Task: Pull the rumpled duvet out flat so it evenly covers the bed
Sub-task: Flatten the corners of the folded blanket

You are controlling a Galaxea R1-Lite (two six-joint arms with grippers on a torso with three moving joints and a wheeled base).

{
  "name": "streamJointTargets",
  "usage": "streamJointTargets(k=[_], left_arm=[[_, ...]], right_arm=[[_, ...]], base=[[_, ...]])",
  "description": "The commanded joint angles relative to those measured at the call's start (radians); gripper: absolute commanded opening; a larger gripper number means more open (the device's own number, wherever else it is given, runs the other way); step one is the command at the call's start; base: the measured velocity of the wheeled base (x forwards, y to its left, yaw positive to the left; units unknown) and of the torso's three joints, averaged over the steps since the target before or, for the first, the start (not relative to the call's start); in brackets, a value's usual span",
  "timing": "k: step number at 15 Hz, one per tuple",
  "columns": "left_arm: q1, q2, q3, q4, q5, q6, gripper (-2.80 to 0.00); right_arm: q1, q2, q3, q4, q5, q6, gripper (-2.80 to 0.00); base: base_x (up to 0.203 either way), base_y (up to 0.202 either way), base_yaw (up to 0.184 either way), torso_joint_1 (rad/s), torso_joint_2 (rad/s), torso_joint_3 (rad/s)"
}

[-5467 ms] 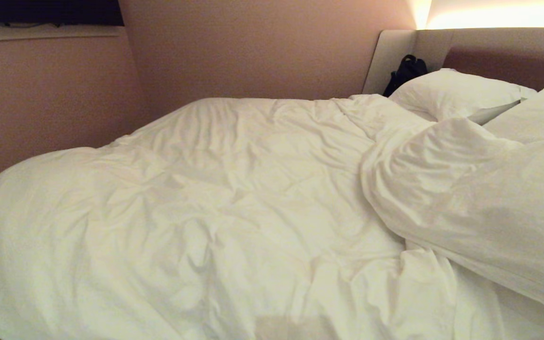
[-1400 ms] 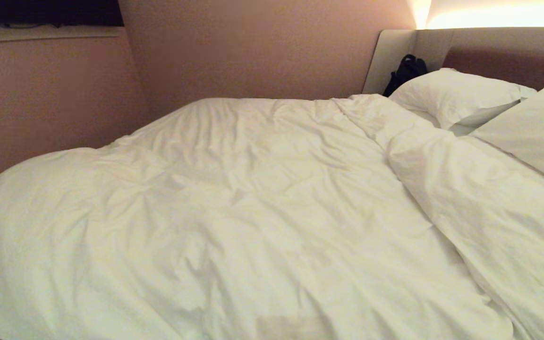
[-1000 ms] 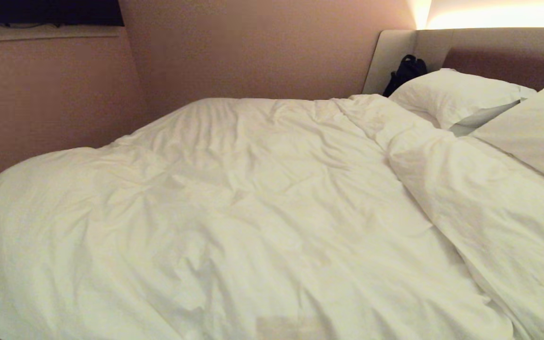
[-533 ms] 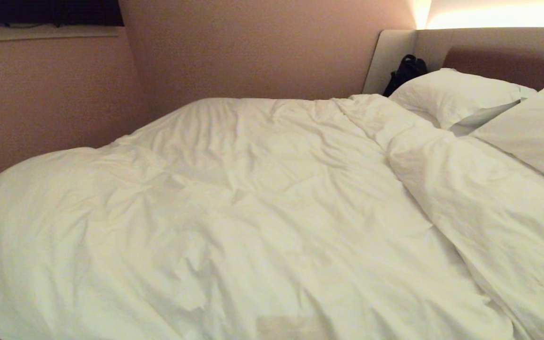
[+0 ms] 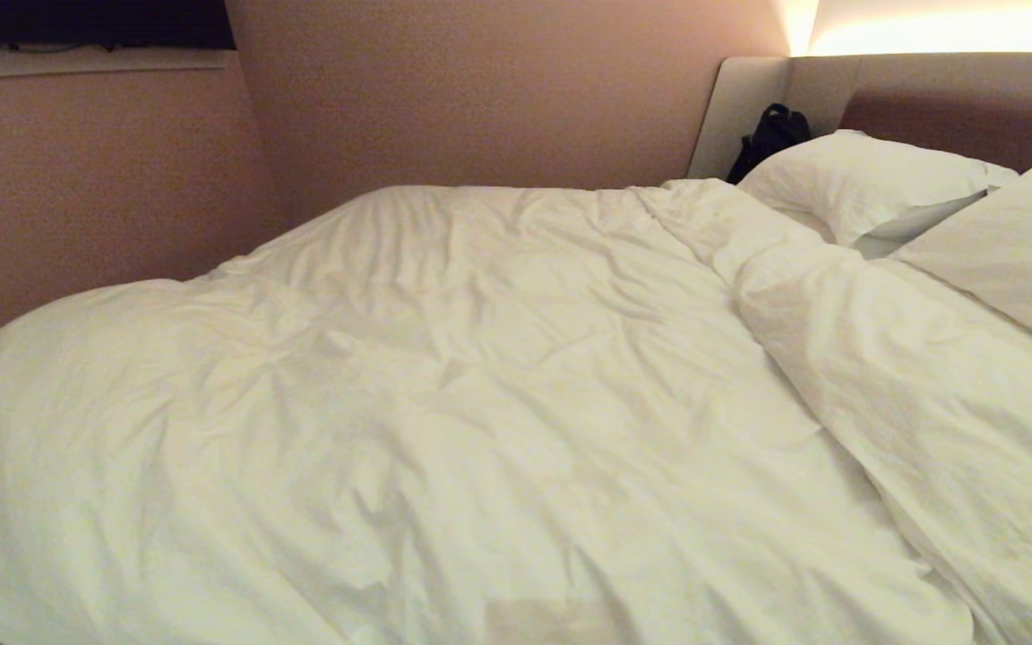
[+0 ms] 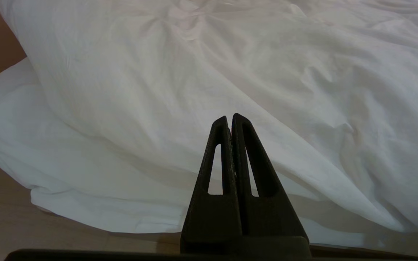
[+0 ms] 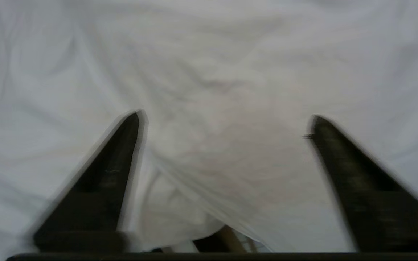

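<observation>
The puffy white duvet (image 5: 444,385) lies wrinkled over most of the bed (image 5: 928,98), with a thick roll (image 5: 910,403) along its pillow side. Neither gripper shows in the head view. In the left wrist view my left gripper (image 6: 229,116) is shut on nothing and held off the near edge of the duvet (image 6: 230,65). In the right wrist view my right gripper (image 7: 225,119) is open, with its two dark fingers spread wide over the duvet (image 7: 216,72) and the duvet's hanging edge below them. Nothing is between them.
Two white pillows (image 5: 865,179) (image 5: 1018,242) lean at the padded headboard, with a black bag (image 5: 769,134) in the corner behind them. A pinkish wall (image 5: 480,90) runs along the far side. The wooden floor (image 6: 9,224) shows below the drooping duvet.
Since the earliest frame, the raised fold on the right has dropped into a long roll, baring more of the near pillow. Over the last second the head view has not changed.
</observation>
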Motion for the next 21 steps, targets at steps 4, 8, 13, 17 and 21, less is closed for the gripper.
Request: streamJointTargets(k=[4, 8, 13, 17, 21], left_arm=[[0.0, 0.0, 0.0, -0.001, 0.0, -0.001, -2.8], [0.0, 0.0, 0.0, -0.001, 0.0, -0.001, -2.8], [0.0, 0.0, 0.0, -0.001, 0.0, -0.001, -2.8], [0.0, 0.0, 0.0, 0.0, 0.0, -0.001, -2.8], [0.0, 0.0, 0.0, -0.001, 0.0, -0.001, -2.8]], right_arm=[[0.043, -0.094, 0.108, 0.003, -0.017, -0.218, -2.8], [0.191, -0.166, 0.215, -0.005, -0.187, -0.331, -2.8], [0.365, -0.16, 0.277, -0.061, -0.413, -0.339, -2.8], [0.455, -0.135, 0.439, -0.41, -0.577, -0.357, -2.8], [0.537, -0.159, 0.541, -0.581, -0.606, -0.36, -2.8]], base=[[0.0, 0.0, 0.0, 0.0, 0.0, 0.0], [0.0, 0.0, 0.0, 0.0, 0.0, 0.0], [0.0, 0.0, 0.0, 0.0, 0.0, 0.0], [0.0, 0.0, 0.0, 0.0, 0.0, 0.0], [0.0, 0.0, 0.0, 0.0, 0.0, 0.0]])
